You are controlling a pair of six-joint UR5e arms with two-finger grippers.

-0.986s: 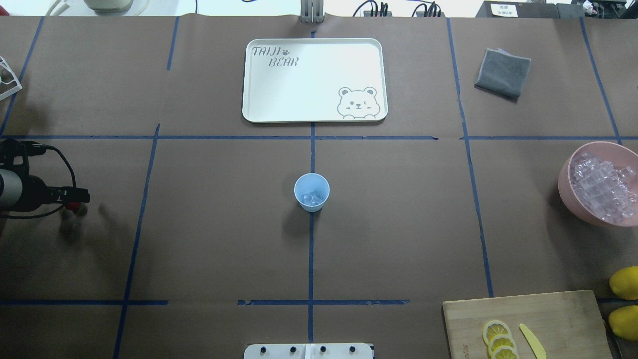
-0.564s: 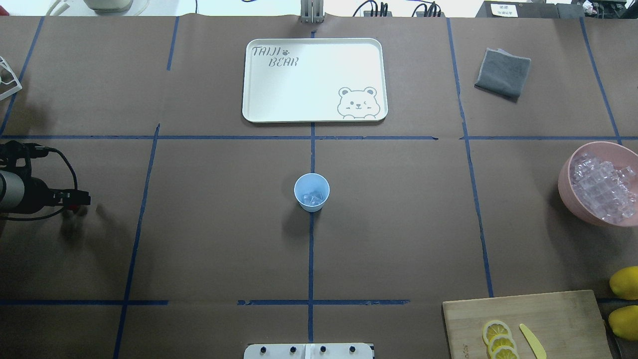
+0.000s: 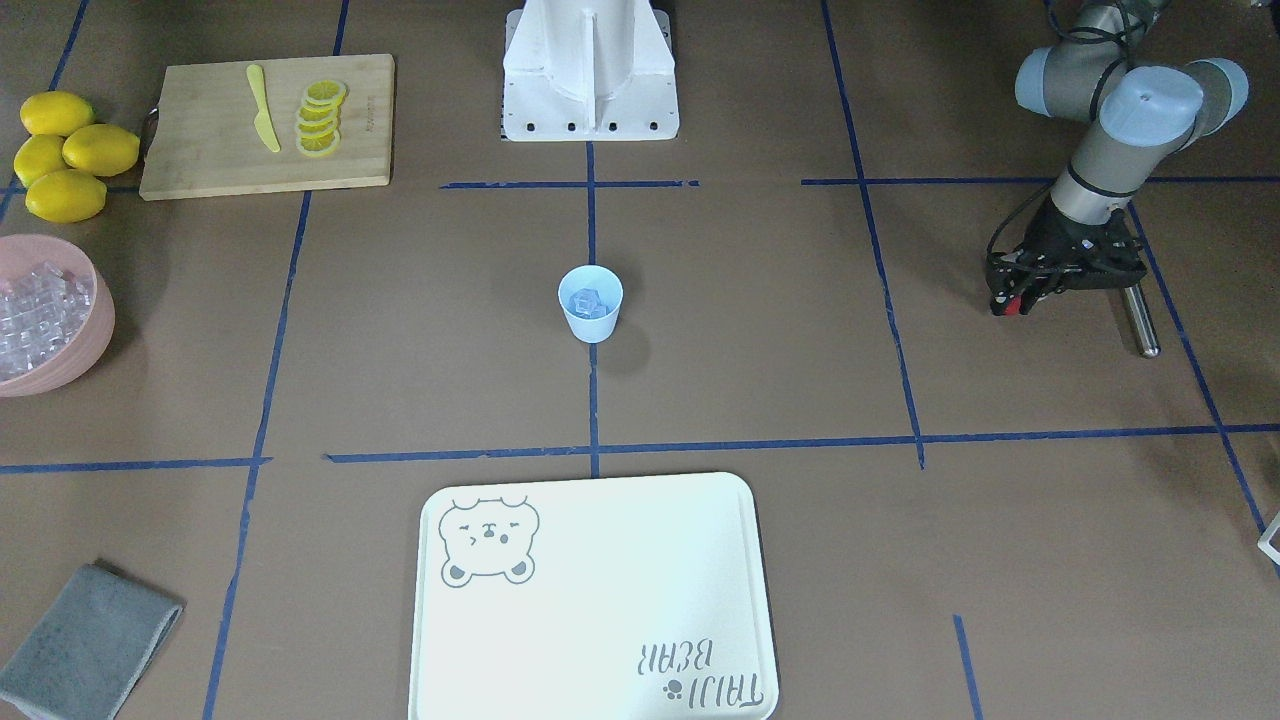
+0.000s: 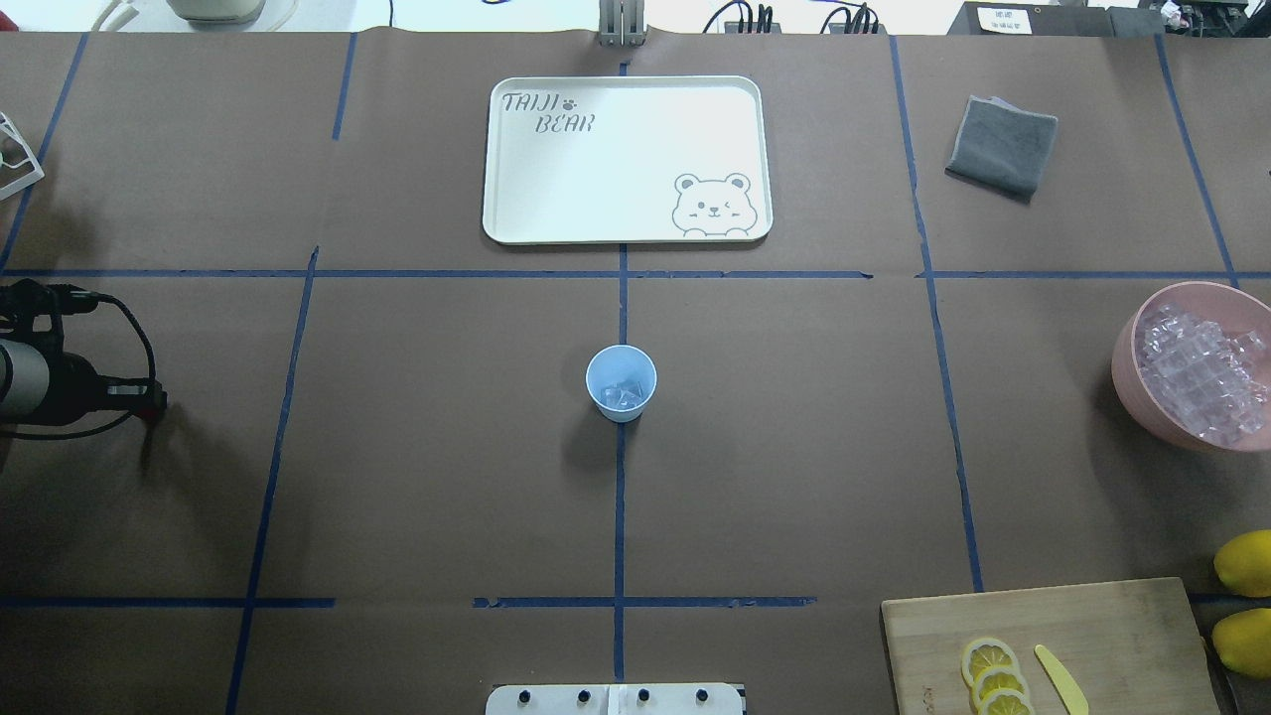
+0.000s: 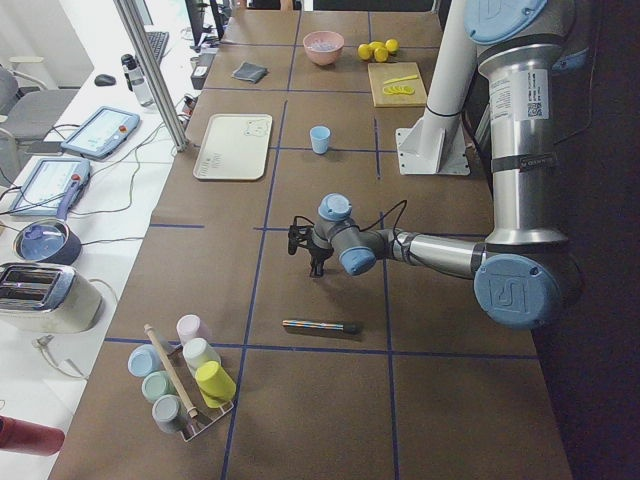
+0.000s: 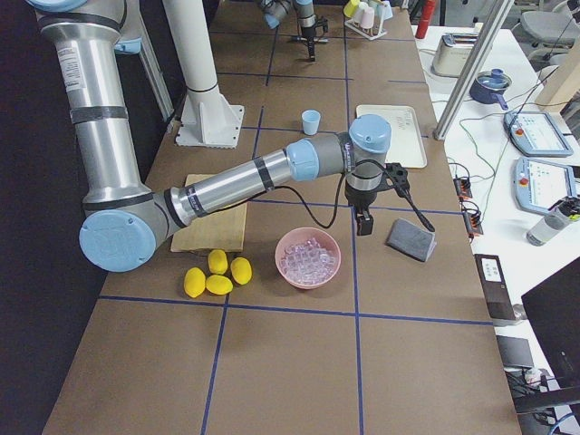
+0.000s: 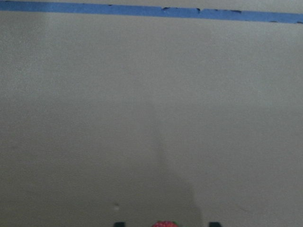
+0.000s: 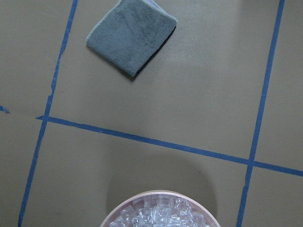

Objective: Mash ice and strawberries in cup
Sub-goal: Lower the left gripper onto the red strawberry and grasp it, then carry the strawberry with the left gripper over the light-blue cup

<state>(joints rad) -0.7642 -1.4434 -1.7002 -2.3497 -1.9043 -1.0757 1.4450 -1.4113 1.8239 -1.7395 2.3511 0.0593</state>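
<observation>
1. Cup [image 4: 621, 383] stands upright mid-table on the blue centre line, well apart from both arms. Nothing touches it.
2. Ice [image 4: 624, 396] is already in the cup, a few clear cubes at the bottom. No red shows inside.
3. Strawberry [image 3: 1016, 306] sits at the tip of the left gripper [image 3: 1008, 302], out at the table's left end, well apart from the cup. The wrist view shows its red top between the two fingers. Claw is still closing on it, down at the table [image 4: 447, 447].
4. Right gripper [image 6: 363, 224] hangs on the right side, between the pink bowl [image 4: 1125, 382] and the grey cloth [image 4: 1001, 144]. It shows only from the side, so I cannot tell whether the claw is apart or together.
5. Metal rod [image 3: 1140, 320] lies flat just beside the left gripper, untouched. Likely the masher.
6. Progress: roughly a third. The ice is in. Left to do: carry the berry over, drop it in the cup, pick up the rod, mash.
</observation>
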